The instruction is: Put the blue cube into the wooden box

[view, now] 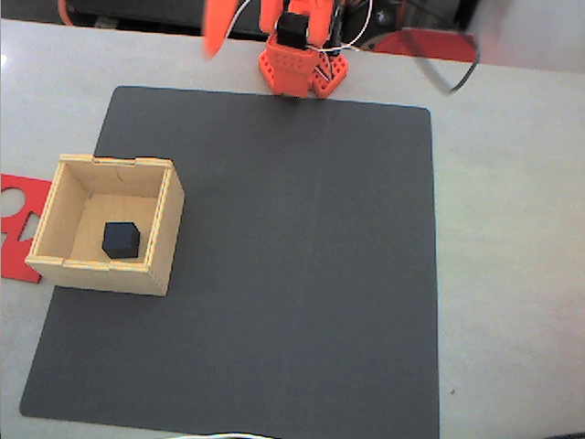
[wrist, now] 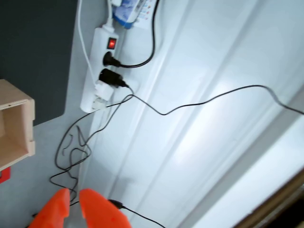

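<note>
Dark mat [view: 302, 274] carries wooden box [view: 110, 224] holding blue cube [view: 120, 240].

A pale grey worktop [view: 512, 229] carries a dark grey mat [view: 302, 274], with a flat red cut-out sheet [view: 16, 229] beside the mat's left edge. In the wrist view, a white power strip [wrist: 102, 71] with a lit red switch lies just off the mat, thin black cables [wrist: 199, 102] trailing from it across bright white panelling [wrist: 213, 142].

One blue cube [view: 120, 240] is counted, and one wooden box [view: 164, 240], seen in both views. One dark mat [view: 302, 274] and one red cut-out sheet [view: 16, 229] are counted in the fixed view. One white power strip [wrist: 97, 71] with two black plugs is counted in the wrist view.
</note>
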Motion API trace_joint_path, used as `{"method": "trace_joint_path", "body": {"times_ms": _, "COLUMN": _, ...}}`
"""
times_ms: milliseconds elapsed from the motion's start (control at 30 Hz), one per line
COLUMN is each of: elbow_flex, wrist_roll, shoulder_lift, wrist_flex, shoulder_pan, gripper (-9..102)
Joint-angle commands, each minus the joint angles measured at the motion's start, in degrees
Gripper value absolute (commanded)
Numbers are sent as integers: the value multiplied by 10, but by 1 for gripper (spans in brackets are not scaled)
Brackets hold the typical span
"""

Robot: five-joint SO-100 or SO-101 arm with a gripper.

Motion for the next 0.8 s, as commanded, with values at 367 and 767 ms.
{"method": "trace_joint_path", "body": {"times_ms": 367, "elbow_flex": 361, "wrist_roll": -79, "shoulder_lift": 541, "wrist_flex": -35, "shoulder_pan": -76, "gripper": 0}}
{"method": "trace_joint_path", "body": {"times_ms": 767, "elbow_flex": 715, "wrist_roll": -76, "shoulder_lift": 700, "wrist_flex": -171, "shoulder_pan": -76, "gripper": 0}}
